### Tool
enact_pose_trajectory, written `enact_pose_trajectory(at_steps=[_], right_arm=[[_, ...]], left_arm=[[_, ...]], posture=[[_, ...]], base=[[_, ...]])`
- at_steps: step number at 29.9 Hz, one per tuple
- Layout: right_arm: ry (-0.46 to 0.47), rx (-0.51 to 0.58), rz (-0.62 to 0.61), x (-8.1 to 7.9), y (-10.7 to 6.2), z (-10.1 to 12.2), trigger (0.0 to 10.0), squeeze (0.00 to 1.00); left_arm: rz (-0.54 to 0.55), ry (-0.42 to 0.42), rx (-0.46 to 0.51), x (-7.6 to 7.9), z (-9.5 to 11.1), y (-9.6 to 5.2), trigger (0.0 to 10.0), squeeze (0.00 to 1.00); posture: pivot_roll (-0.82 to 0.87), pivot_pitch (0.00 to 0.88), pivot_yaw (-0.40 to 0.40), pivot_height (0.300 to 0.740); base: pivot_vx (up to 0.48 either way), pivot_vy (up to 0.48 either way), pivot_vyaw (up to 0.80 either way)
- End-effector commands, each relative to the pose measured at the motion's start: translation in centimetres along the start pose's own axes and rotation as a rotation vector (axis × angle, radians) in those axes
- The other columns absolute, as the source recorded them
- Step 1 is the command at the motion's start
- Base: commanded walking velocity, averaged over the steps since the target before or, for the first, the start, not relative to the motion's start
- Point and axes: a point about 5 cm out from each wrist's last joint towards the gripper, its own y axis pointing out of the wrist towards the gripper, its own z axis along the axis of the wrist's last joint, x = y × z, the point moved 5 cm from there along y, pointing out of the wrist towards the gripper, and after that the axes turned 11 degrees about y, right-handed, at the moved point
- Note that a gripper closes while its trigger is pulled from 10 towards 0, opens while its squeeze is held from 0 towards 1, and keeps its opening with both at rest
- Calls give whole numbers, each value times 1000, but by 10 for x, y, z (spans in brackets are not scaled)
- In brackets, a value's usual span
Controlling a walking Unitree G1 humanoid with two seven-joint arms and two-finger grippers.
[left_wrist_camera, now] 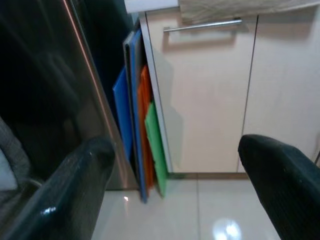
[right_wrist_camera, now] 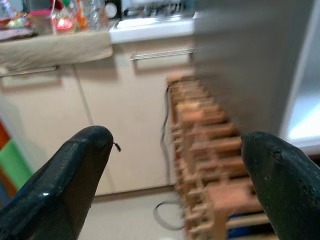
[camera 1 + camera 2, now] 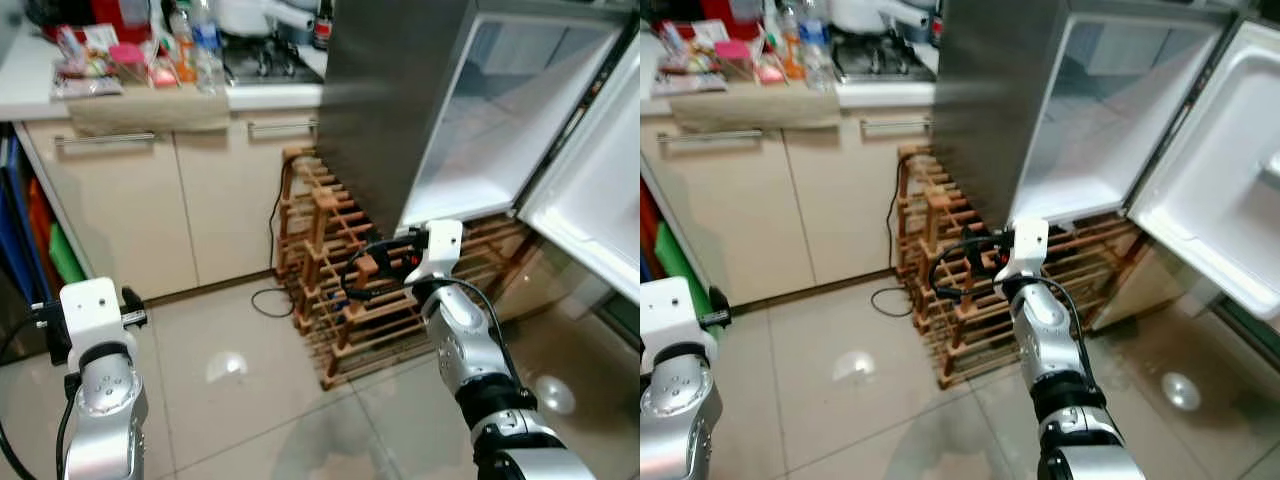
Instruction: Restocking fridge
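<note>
On the wooden rack (image 3: 340, 270), the fridge (image 3: 480, 110) stands open and bare. Both the right gripper (image 2: 175, 170) and left gripper (image 1: 185, 175) are spread, holding nothing. Fetching comes next, probably bottles (image 3: 195, 45) from the counter (image 3: 150, 95).

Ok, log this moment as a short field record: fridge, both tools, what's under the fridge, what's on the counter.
fridge: steel fridge, door swung open, the visible compartment bare
right tool: right tool open, holding nothing, raised toward the wooden rack
left tool: left tool open, holding nothing, low by the cabinets
under fridge: wooden rack on the floor, black cable next to it
counter: bottles and packets, gas hob
</note>
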Motion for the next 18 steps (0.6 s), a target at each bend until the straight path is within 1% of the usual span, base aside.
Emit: enact_pose_trajectory(at_steps=[1,2,3,4,5,6,7,8,9,10,11,12,13,14,15,16,17,18], right_arm=[[13,-14,23,-3,2,-1,10000,0],[16,-15,31,-4,3,0,10000,0],[6,-13,32,-5,5,1,10000,0],[6,-13,32,-5,5,1,10000,0],[-41,-12,13,-4,8,4,10000,0],[-41,-12,13,-4,8,4,10000,0],[-57,-13,1,-3,9,5,10000,0],[-57,-13,1,-3,9,5,10000,0],[-82,-14,-35,2,8,6,10000,0],[-81,-13,-47,4,7,6,10000,0],[-79,-5,-53,6,6,7,10000,0],[-57,14,-60,8,4,9,10000,0],[-57,14,-60,8,4,9,10000,0],[-42,28,-63,10,2,10,10000,0],[-45,37,-66,11,1,11,10000,0],[-58,38,-75,12,1,11,10000,0],[-62,35,-79,12,1,10,10000,0],[-62,35,-79,12,1,10,10000,0]], left_arm=[[-6,-1,20,-1,9,-3,10000,0],[-17,-9,28,1,13,-4,10000,0],[-43,-6,53,7,20,-4,10000,0],[-43,-6,53,7,20,-4,10000,0],[-64,-3,134,9,40,3,10000,0],[-64,-3,134,9,40,3,10000,0],[-75,-29,171,7,50,9,10000,0],[-75,-29,171,7,50,9,10000,0],[-85,-52,197,3,60,21,10000,0],[-84,-55,203,1,62,24,10000,0],[-95,-73,189,3,59,25,10000,0],[-99,-96,165,5,53,25,10000,0],[-99,-96,165,5,53,25,10000,0],[-104,-111,147,7,49,24,10000,0],[-111,-122,110,13,41,23,10000,0],[-119,-130,74,22,33,21,10000,0],[-122,-135,66,26,32,20,10000,0],[-122,-135,66,26,32,20,10000,0]], posture=[[26,0,-59,740],[29,0,-59,740],[32,0,-57,740],[32,0,-57,740],[32,0,-56,740],[32,0,-56,740],[31,0,-55,740],[31,0,-55,740],[21,0,-48,740],[21,0,-48,740],[11,0,-38,740],[7,0,-35,740],[7,0,-35,740],[7,0,-35,740],[-13,0,-18,740],[-20,0,-12,740],[-20,0,-12,740],[-20,0,-12,740]], base=[[0,461,444],[0,461,444],[0,458,438],[0,458,438],[0,0,463],[0,0,463],[0,0,531],[0,0,531],[0,0,0],[0,0,0],[0,0,0],[0,-330,0],[0,-330,0],[0,-330,0],[0,-480,594],[0,-480,550],[0,-480,550],[0,-480,550]])
